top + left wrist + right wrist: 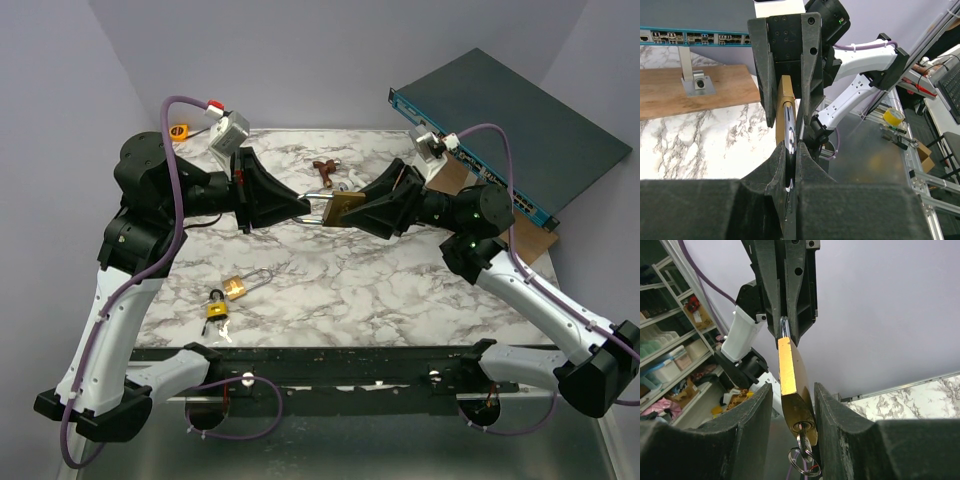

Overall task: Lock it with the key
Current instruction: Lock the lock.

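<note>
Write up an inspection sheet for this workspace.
Surface: marble table, no spills seen.
Job's things: large brass padlock held in the air between both arms; key in its keyhole, ring dangling.
Clutter: small brass padlock and yellow-and-black padlock at front left; brown item and orange item at the back.
Grippers: left gripper jaws shut on the shackle; right gripper jaws part open around the padlock body.
Cables: purple cables loop along both arms.
Surroundings: network switch on wooden board; shelves beyond.
</note>
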You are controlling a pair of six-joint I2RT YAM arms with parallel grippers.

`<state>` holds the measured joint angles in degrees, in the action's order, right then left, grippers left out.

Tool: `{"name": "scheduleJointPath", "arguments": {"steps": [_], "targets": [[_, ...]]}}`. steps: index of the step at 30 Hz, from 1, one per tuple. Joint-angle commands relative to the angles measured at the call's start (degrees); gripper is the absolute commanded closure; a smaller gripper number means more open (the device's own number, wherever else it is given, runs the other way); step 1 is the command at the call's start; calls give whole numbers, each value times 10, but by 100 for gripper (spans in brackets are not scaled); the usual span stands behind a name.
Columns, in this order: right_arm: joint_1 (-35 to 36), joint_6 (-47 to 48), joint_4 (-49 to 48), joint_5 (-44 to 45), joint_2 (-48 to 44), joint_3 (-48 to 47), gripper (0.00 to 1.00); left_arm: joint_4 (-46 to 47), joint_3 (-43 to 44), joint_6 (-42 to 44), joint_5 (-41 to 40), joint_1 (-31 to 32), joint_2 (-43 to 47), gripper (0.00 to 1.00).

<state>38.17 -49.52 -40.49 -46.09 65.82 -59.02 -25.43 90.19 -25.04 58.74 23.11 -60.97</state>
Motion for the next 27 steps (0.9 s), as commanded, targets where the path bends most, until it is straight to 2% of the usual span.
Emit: {"name": "scheduleJointPath", "arguments": {"steps": [1,8,13,16,18,19,22,23,27], "targets": [[0,-14,-34,-7,-1,-6,59,54,10,-9,-4,-3,17,100],[1,-7,-24,-1,3,0,58,68,4,-20,-5,-3,14,100],[1,-1,-17,1,6,-5,65,73,1,-25,-5,-3,13,100],[1,0,-16,4,10,-8,70,76,-5,-27,-4,-3,12,100],[1,-3,-15,7,10,-12,86,76,-11,-26,-3,-3,13,100],[1,-5,-8,10,9,-15,98,75,-15,-25,-1,-3,15,100],[1,-9,16,15,1,-23,99,48,-16,-9,-4,-3,13,100],[1,-10,23,17,-7,-23,99,38,-15,-4,-4,-3,14,97],[1,17,90,36,-46,-23,99,16,-30,3,-7,-3,23,76]]}}
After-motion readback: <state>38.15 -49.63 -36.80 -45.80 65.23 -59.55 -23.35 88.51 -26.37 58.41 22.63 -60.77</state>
